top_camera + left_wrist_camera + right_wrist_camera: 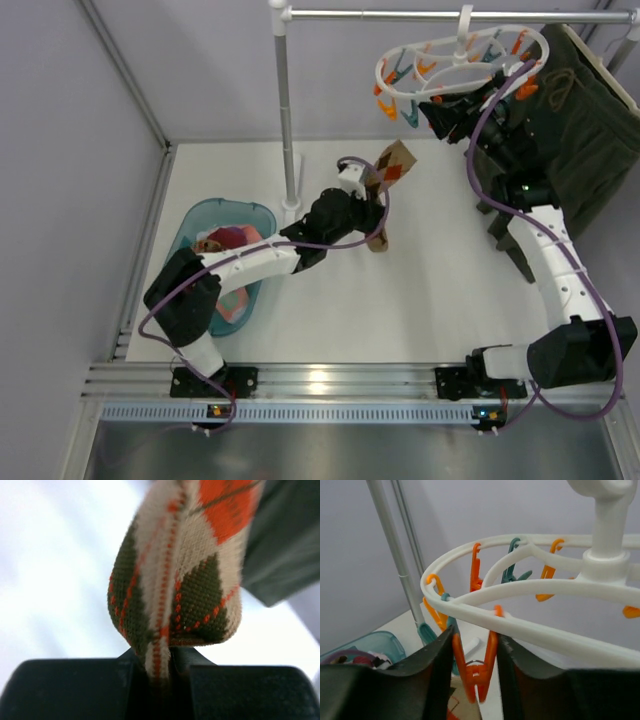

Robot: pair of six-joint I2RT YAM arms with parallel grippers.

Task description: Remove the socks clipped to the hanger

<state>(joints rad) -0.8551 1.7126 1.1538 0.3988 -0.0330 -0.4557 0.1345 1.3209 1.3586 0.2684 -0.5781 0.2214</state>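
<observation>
The white oval hanger [460, 62] hangs from the rail at the back right, with orange and teal clothespins dangling from it. My right gripper [432, 112] is up at its near-left rim. In the right wrist view its fingers [440, 655] are at the handles of an orange clothespin [476, 672], and the right gripper [475, 636] is opening. An orange-brown argyle sock [392, 165] is well below that clip, and the clip's tips do not touch it. My left gripper [372, 197] is shut on the sock's middle [180, 580]. Other socks [232, 238] lie in the basket.
A teal basket [200, 215] stands at the left beside my left arm. The rack's upright pole [287, 110] rises between the basket and the hanger, under the top rail [420, 14]. A large dark olive garment [590, 130] hangs at the far right behind my right arm.
</observation>
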